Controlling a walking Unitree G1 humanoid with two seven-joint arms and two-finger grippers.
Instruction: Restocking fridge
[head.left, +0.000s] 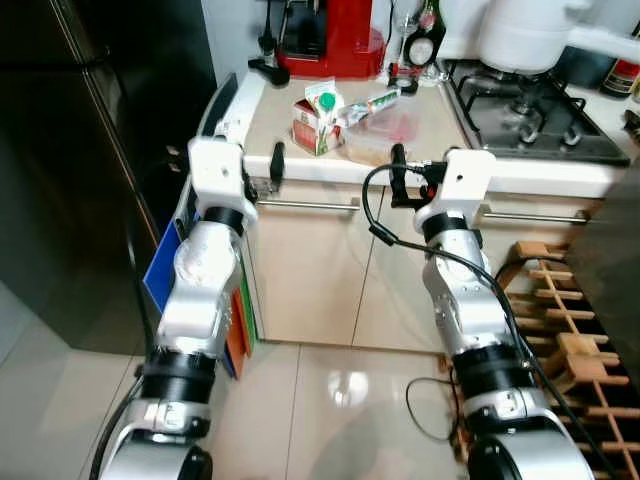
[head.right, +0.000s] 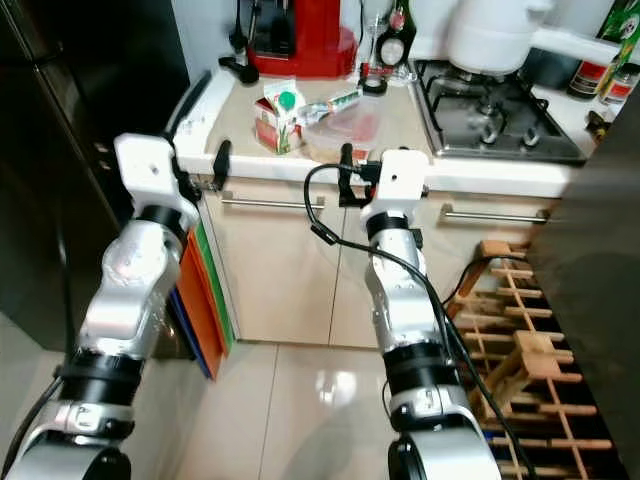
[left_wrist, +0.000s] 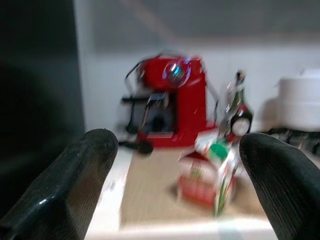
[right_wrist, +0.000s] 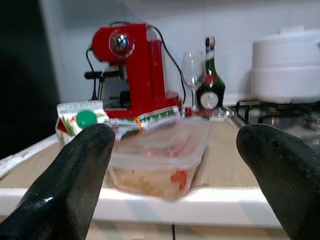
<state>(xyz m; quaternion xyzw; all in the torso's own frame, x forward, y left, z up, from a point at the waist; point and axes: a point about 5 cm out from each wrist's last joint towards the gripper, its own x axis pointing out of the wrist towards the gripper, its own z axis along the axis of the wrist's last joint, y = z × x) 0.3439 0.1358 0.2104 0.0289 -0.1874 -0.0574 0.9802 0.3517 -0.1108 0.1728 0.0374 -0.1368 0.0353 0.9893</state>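
A tall black fridge (head.left: 70, 150) stands at the robot's left, beside the beige kitchen bench (head.left: 440, 130). A red coffee machine (head.left: 330, 35) sits at the bench's back. Near the front edge stand a red-and-white carton with a green cap (head.left: 318, 118) and, just beside it, a clear plastic food container (right_wrist: 160, 157). Left end effector (left_wrist: 175, 180) and right end effector (right_wrist: 175, 175) hover before the bench edge, both spread wide and empty.
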